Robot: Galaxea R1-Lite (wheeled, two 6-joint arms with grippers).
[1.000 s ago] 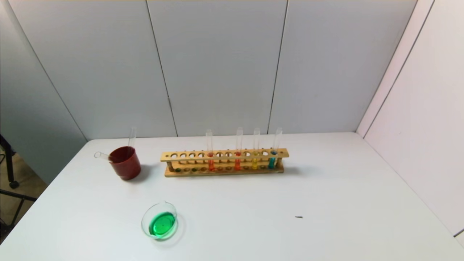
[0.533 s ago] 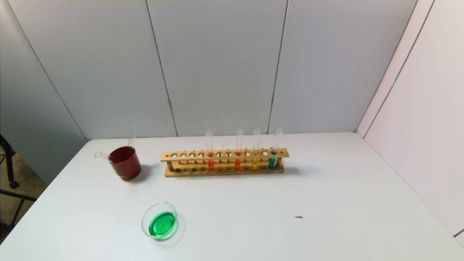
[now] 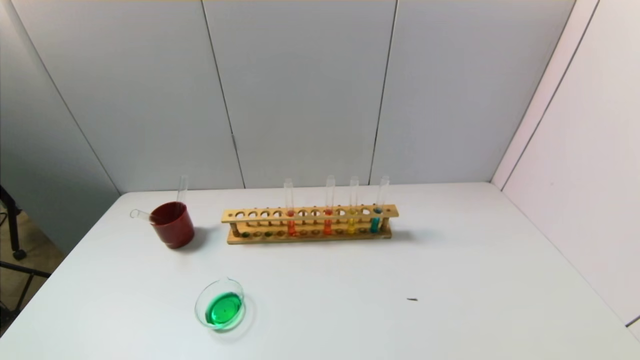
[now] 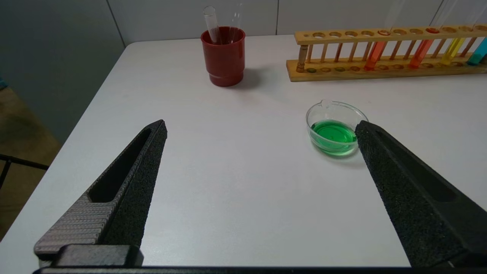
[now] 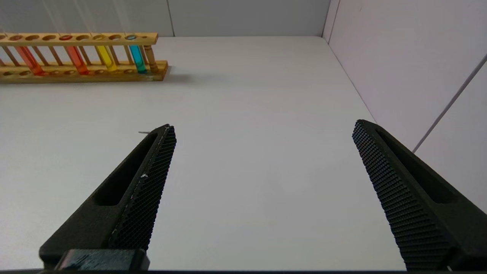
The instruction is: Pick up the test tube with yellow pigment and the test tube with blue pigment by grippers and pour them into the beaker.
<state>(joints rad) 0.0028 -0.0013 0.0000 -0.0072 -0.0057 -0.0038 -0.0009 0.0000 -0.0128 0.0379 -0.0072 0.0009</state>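
A wooden rack (image 3: 310,225) stands at the back of the white table. In it the test tube with yellow pigment (image 3: 352,220) stands second from the right end, and the test tube with blue pigment (image 3: 376,217) stands at the right end. Both also show in the right wrist view, yellow pigment (image 5: 105,58) and blue pigment (image 5: 137,58). The beaker (image 3: 220,304) sits near the front left with green liquid in it. My left gripper (image 4: 260,127) is open over bare table near the beaker (image 4: 335,127). My right gripper (image 5: 262,127) is open over bare table. Neither arm shows in the head view.
A dark red cup (image 3: 172,225) with two empty glass tubes stands left of the rack. Two tubes with orange-red liquid (image 3: 290,222) stand in the rack. A small dark speck (image 3: 411,299) lies on the table at the right. Wall panels close the back and right side.
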